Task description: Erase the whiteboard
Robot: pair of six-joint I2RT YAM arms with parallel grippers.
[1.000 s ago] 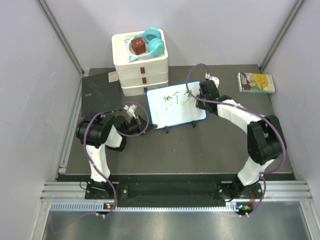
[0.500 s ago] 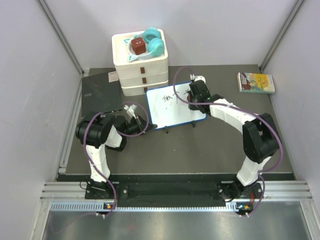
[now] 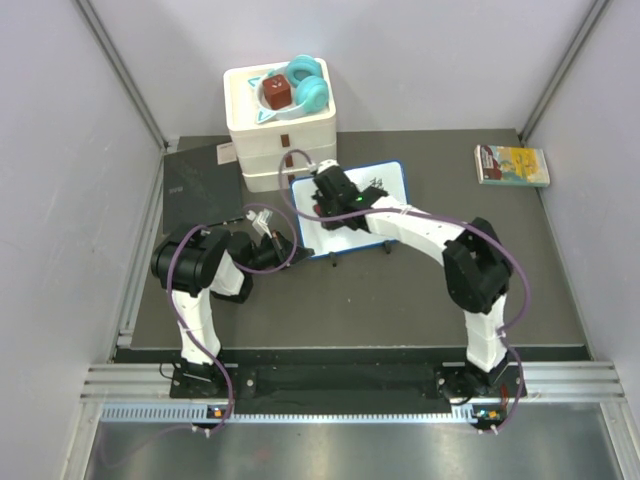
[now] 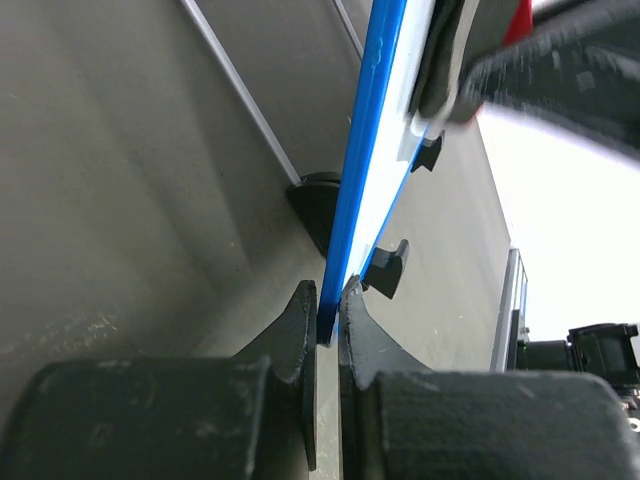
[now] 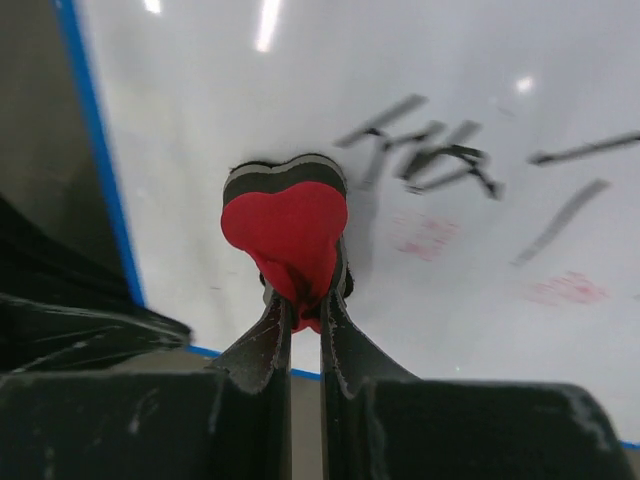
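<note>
The whiteboard (image 3: 345, 236), white with a blue frame, stands tilted on black feet at the table's middle. My left gripper (image 3: 284, 245) is shut on its left edge; in the left wrist view the jaws (image 4: 328, 315) pinch the blue frame (image 4: 362, 170). My right gripper (image 3: 322, 196) is shut on a red heart-shaped eraser (image 5: 288, 225) pressed against the board's upper left part. In the right wrist view, black scribbles (image 5: 430, 150) and faint red smudges (image 5: 425, 238) lie to the eraser's right. The right gripper's fingertips (image 5: 305, 300) clamp the eraser's lower point.
A white stacked drawer box (image 3: 282, 140) stands behind the board, with teal headphones (image 3: 308, 82) and a red cube (image 3: 278, 93) on top. A dark grey notebook (image 3: 200, 185) lies at the left. A small book (image 3: 512, 165) lies at the far right.
My right gripper has swept the eraser leftward across the board, from its right edge to its upper left part. The left gripper has kept its hold on the board's edge.
</note>
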